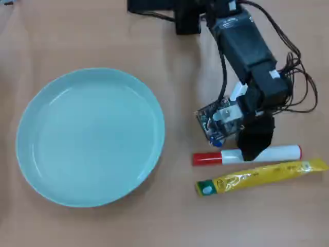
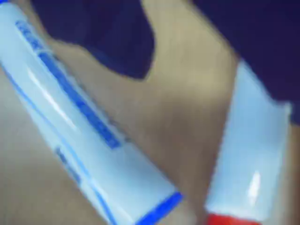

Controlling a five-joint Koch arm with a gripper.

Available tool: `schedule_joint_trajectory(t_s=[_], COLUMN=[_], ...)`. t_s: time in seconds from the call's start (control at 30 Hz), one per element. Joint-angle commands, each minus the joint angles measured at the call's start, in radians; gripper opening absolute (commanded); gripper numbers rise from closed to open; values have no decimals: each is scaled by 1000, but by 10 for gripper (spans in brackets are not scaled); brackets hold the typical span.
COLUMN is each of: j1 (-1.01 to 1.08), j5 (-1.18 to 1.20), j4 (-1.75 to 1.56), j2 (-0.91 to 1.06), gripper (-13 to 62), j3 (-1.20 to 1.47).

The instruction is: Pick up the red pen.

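Note:
The red pen [image 1: 280,152] lies flat on the table, with its white barrel to the right and its red cap [image 1: 206,158] to the left in the overhead view. My gripper [image 1: 253,148] hangs right over the middle of the barrel and hides that part. In the blurred wrist view the pen [image 2: 253,154] runs under the right dark jaw. The jaws stand apart with bare table between them, so the gripper [image 2: 206,70] is open and holds nothing.
A white marker with blue print and a blue end [image 2: 79,122] lies close to the left of the pen in the wrist view. A long yellow sachet with a green end [image 1: 262,176] lies just below the pen. A large pale blue plate [image 1: 31,103] sits at the left.

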Motion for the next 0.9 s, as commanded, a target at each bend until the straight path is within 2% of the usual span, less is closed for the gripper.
schedule_joint_trajectory(t_s=[0.0, 0.27, 0.87], j1=[15, 14, 34], j5=[-12, -37, -40], j4=[-17, -18, -23], j2=[6, -77, -135], gripper=[340, 340, 338], j3=[-117, -213, -215])
